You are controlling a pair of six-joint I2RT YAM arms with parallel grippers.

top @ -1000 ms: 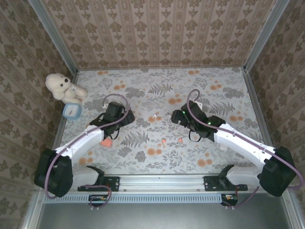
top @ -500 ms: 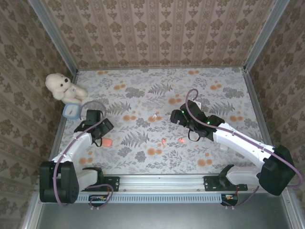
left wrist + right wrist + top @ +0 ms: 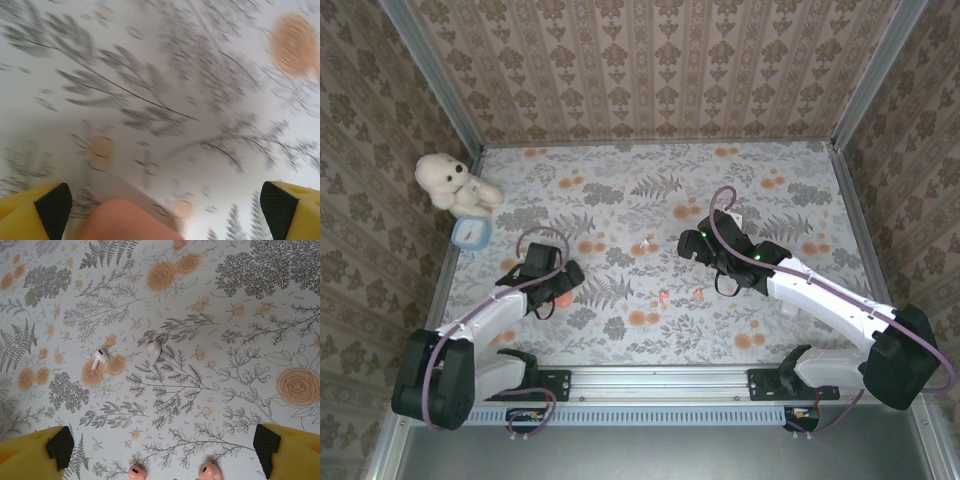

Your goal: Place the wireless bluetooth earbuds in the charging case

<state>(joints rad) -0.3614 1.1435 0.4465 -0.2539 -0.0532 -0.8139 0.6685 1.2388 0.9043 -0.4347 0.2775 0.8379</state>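
arms (image 3: 830,300): white links, black joints | cables (image 3: 724,189): purple | claw fingers (image 3: 295,450): yellow (black pads (image 3: 265,442))

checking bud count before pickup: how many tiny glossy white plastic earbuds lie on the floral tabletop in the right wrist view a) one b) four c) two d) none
c, one tiny glossy white earbud lies left of a second white earbud, apart

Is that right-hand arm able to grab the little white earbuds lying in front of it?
Probably yes: the right gripper is open, and the white earbuds lie apart on the table ahead of it, nothing covering them.
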